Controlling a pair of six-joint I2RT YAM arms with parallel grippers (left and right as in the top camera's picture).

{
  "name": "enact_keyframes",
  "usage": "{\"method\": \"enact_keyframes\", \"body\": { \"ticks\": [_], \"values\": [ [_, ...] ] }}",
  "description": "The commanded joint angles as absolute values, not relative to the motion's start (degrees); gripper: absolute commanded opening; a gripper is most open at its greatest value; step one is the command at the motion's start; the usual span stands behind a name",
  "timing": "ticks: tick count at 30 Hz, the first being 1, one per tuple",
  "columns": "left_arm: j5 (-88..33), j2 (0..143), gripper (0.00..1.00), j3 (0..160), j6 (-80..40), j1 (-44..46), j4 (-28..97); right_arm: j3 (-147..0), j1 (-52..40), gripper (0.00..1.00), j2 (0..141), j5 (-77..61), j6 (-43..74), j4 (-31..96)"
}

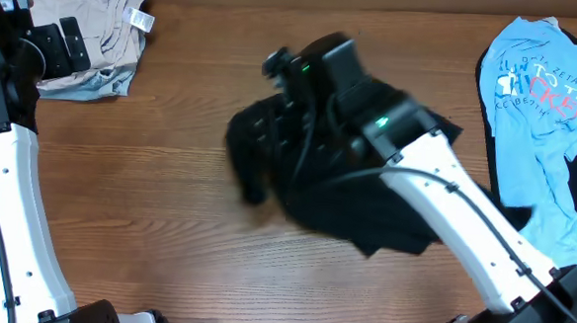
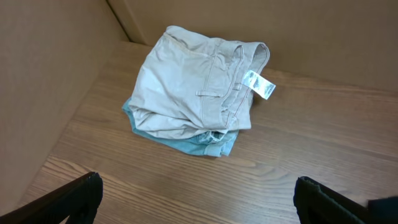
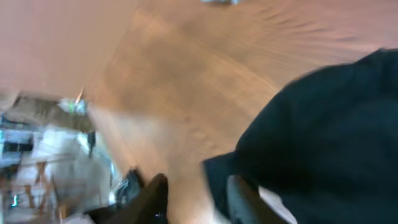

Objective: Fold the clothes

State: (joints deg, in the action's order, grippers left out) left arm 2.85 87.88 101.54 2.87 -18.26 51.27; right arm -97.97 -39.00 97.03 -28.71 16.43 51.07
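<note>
Looking down from overhead, the black garment [image 1: 341, 189] lies crumpled in a loose heap at mid-table, not yet folded. Well to one side of it sits a folded beige shorts stack [image 1: 97, 33], with the left gripper [image 1: 62, 43] over that stack's edge. Well to the other side of the black garment sprawls a light blue T-shirt [image 1: 538, 115], spread out and unfolded. The right gripper [image 1: 279, 64] reaches across the black garment to its far edge.

In the left wrist view, the beige shorts [image 2: 199, 93] rest neatly on a folded teal piece [image 2: 211, 146]. The left gripper [image 2: 199, 205] is spread wide with nothing between its fingers.

The right wrist view is smeared by motion. The black garment [image 3: 323, 137] fills one side, and a corner of it sits by the right gripper [image 3: 196, 202]. Whether the fingers pinch that corner I cannot tell.

By my judgement two pieces are finished, and the black garment and the T-shirt both remain.
</note>
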Motion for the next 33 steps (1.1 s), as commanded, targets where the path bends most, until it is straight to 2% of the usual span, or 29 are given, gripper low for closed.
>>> {"method": "enact_keyframes", "body": {
  "ticks": [1,6,11,14,15,21,26,33],
  "values": [
    [3.42,87.55,1.0,102.91,4.8,-18.74,51.13,-98.76,-40.71,0.42,96.09,-29.71,17.04,51.68],
    [2.2,87.55,1.0,102.91,4.75,-18.74,51.13,-98.76,-38.28,0.48,93.78,-25.19,16.75,55.72],
    [-10.66,88.38,1.0,102.89,5.5,-17.91,51.11,-98.76,-29.3,0.55,90.76,-9.1,17.98,64.27],
    [-16.36,90.32,1.0,102.87,9.52,-15.38,51.18,-98.76,-22.39,0.62,90.54,-5.43,18.09,68.64],
    [-16.62,91.22,1.0,102.87,10.37,-14.15,51.2,-98.72,-20.34,0.67,90.56,-5.37,18.06,69.56],
    [-16.56,100.01,1.0,102.87,17.34,-3.77,50.7,-98.65,-7.86,0.79,90.56,-5.63,18.04,71.88],
    [-16.53,108.38,1.0,102.87,19.68,5.41,47.62,-98.63,-3.77,0.8,90.72,-5.56,16.4,72.12],
    [-13.32,118.1,1.0,102.87,22.81,17.12,40.1,-98.59,-2.96,0.82,92.73,-5.13,16.1,72.82]
  ]
}}
